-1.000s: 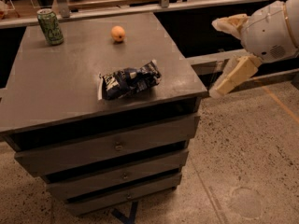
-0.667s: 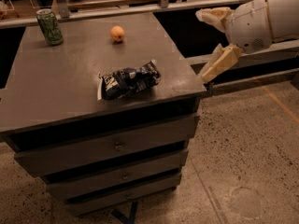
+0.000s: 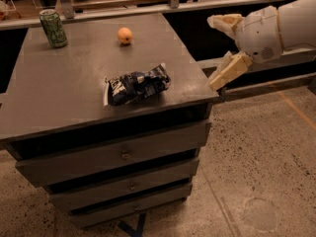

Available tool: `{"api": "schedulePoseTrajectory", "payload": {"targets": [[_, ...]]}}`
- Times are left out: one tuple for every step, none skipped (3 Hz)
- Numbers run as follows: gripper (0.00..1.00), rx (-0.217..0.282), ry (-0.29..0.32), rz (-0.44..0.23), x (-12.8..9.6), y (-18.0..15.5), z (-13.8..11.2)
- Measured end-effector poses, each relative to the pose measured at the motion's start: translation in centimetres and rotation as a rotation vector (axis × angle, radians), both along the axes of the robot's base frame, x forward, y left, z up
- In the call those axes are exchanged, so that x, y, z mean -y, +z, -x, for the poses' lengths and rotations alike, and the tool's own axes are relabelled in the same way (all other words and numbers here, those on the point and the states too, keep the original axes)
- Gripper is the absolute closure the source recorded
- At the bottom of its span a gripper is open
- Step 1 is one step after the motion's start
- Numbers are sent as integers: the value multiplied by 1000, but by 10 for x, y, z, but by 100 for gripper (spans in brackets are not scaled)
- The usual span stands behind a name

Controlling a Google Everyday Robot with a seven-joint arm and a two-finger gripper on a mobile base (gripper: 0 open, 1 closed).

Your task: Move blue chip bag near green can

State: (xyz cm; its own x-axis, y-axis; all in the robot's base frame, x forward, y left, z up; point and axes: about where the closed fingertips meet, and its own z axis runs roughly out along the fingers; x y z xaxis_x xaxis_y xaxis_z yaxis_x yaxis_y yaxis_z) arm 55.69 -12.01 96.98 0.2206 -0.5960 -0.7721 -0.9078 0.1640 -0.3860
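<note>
Your arm is cut off at the right edge, and the bag's lettering is unreadable. Blue chip bag [image 3: 137,84] lies near the counter [image 3: 64,88] front edge, long axis left-right, right end angled slightly back. Green can [image 3: 53,28] stands upright at back-left, well apart. Gripper [image 3: 212,53] hangs off the counter's right side, fingers spread.

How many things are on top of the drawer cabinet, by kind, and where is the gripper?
Cans: 1, green can
Chip bags: 1, blue chip bag
Fruit: 1, orange fruit
Total: 3
The gripper hangs beyond the right edge of the cabinet, jaws open.
</note>
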Motion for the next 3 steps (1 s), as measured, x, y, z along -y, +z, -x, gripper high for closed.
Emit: {"api": "schedulePoseTrajectory", "payload": {"targets": [[0, -7, -24, -14, -2, -24, -21], [0, -17, -11, -34, -12, -50, -45], [0, -52, 41, -59, -26, -73, -65]]}}
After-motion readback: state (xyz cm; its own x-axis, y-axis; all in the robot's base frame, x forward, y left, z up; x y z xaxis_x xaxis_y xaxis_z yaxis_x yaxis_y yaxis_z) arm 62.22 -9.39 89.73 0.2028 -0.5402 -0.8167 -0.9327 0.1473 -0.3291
